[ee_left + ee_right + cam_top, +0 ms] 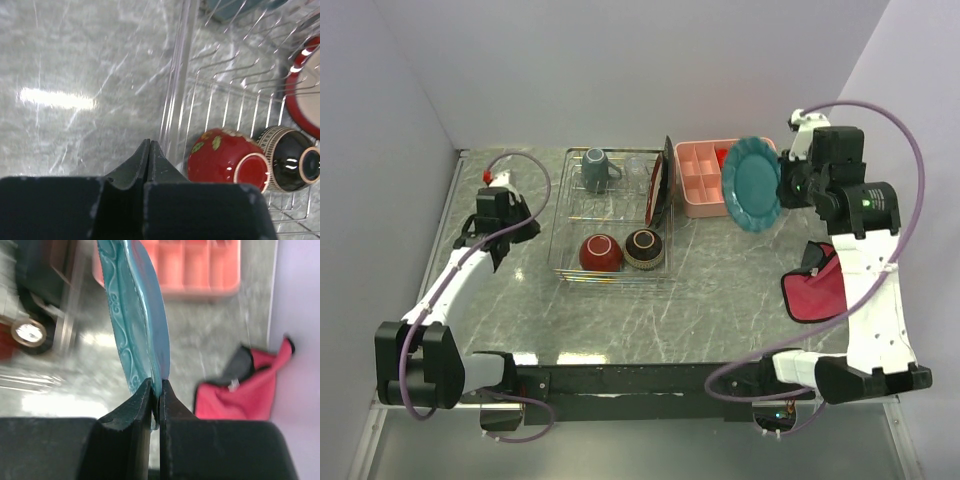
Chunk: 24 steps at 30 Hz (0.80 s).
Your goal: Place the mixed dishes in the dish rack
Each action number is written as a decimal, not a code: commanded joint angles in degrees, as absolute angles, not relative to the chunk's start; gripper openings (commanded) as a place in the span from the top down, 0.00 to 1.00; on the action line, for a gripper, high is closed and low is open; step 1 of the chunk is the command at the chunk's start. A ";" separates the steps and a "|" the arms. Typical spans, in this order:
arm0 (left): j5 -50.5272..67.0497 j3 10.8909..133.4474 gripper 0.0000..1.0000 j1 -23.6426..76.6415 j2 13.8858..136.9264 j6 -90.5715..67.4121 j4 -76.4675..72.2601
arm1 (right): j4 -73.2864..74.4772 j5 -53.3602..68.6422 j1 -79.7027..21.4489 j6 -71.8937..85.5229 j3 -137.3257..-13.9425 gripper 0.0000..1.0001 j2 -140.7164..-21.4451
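A grey marble-patterned table [720,290] fills the middle of the top view, with a black rail [620,378] along its near edge. Plain pale lilac walls enclose it: a back wall [650,70] across the top, and a left wall [370,150] and a right wall [920,70] slanting down the sides. In the left wrist view, a bright streak of glare [55,98] lies at centre left on the tabletop.
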<state>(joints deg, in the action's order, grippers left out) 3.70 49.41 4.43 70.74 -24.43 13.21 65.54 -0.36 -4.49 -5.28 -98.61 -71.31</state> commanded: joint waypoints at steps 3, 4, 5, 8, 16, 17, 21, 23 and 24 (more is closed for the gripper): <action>6.05 46.23 0.99 4.74 71.45 -29.43 12.92 | 55.64 -9.91 -14.84 1.93 -111.08 1.00 -72.32; 6.50 45.97 0.99 4.92 71.46 -29.97 13.27 | 55.03 -12.02 -17.29 2.80 -112.05 1.00 -73.03; 6.85 45.27 0.99 4.92 71.37 -31.36 13.53 | 54.15 -14.56 -18.18 3.33 -114.32 1.00 -73.91; 8.08 43.78 0.99 4.92 70.93 -33.21 14.32 | 52.56 -24.76 -22.66 7.02 -119.50 1.00 -78.30; 13.71 39.12 0.99 7.46 68.47 -33.14 12.39 | 51.42 -43.47 -37.87 15.98 -129.63 1.00 -90.52; 14.23 39.02 0.99 7.73 68.38 -32.87 12.13 | 50.89 -44.98 -39.19 16.08 -130.42 1.00 -91.48; 15.91 38.85 0.99 9.14 67.59 -32.52 11.51 | 52.65 -48.86 -44.72 19.33 -134.47 1.00 -97.46; 16.78 38.58 0.99 10.10 67.06 -32.52 11.34 | 52.39 -50.52 -46.14 19.86 -134.74 1.00 -99.22; 16.87 38.32 0.99 10.37 66.97 -32.69 11.25 | 52.38 -51.23 -47.01 20.12 -134.82 1.00 -99.84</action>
<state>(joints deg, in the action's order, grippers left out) 11.14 38.68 8.12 69.25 -32.16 14.26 60.69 -41.34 -44.69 15.66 -129.56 -100.01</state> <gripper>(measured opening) 0.017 0.111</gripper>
